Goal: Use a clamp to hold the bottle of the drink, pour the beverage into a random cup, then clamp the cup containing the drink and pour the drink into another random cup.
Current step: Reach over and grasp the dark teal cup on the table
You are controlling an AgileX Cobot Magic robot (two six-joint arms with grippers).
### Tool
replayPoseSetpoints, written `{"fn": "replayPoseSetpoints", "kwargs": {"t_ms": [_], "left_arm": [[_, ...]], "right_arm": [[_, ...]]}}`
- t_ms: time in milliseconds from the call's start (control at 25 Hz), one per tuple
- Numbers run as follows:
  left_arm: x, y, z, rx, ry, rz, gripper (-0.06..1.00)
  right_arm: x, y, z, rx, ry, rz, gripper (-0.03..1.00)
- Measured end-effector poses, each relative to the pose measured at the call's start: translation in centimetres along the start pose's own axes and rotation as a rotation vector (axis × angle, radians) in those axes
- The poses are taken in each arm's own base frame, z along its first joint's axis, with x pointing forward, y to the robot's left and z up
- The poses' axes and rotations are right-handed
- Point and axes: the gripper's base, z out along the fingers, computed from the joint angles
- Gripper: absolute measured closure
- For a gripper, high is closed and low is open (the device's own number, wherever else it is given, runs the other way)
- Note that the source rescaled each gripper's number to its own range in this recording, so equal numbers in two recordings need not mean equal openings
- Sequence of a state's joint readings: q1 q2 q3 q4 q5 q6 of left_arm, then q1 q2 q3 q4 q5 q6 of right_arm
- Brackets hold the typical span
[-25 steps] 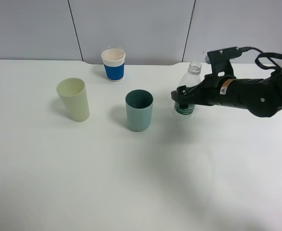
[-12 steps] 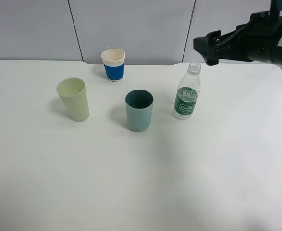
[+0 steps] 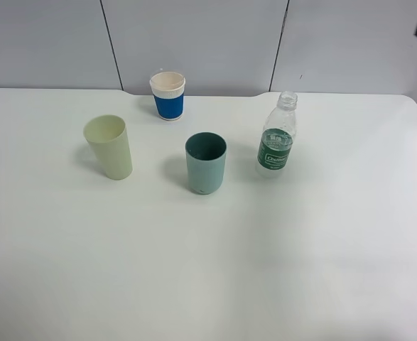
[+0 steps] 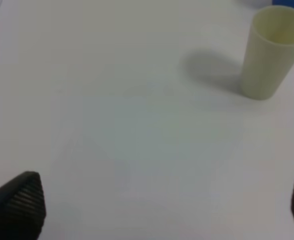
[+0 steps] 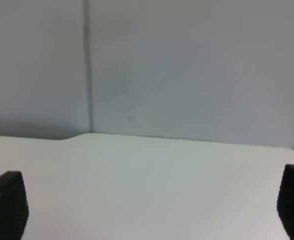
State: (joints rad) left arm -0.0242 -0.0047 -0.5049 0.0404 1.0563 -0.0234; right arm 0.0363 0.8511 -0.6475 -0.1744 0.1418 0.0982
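The clear bottle (image 3: 277,138) with its green label stands upright on the white table (image 3: 208,277), nothing gripping it, just right of the teal cup (image 3: 206,163), with the cream cup (image 3: 109,147) further left and the blue-sleeved paper cup (image 3: 168,96) behind them near the wall (image 3: 194,39). The right gripper (image 5: 151,202) is spread wide and empty, facing the grey wall beyond the table's far edge. The left gripper (image 4: 159,205) is likewise spread wide and empty above bare tabletop, well apart from the cream cup
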Motion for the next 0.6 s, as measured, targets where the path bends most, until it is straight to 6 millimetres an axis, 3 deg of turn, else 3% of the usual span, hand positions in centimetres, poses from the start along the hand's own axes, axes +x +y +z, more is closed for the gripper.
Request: {"fn": "replayPoseSetpoints", "kwargs": {"t_ms": [120, 320, 600], "left_arm": [[0.0, 0.0, 0.0, 0.000, 0.000, 0.000, -0.06], [0.0, 0.0, 0.0, 0.000, 0.000, 0.000, -0.06], [0.0, 0.0, 0.0, 0.000, 0.000, 0.000, -0.06]], "right_arm": [[-0.2, -1.2, -2.9, 0.076, -0.006, 0.022, -0.03], [0.3, -1.4, -8.2, 0.123, -0.003, 0.038, -0.03], [2.8, -1.2, -14.7, 0.151, 0.023, 0.089, -0.03]]}}
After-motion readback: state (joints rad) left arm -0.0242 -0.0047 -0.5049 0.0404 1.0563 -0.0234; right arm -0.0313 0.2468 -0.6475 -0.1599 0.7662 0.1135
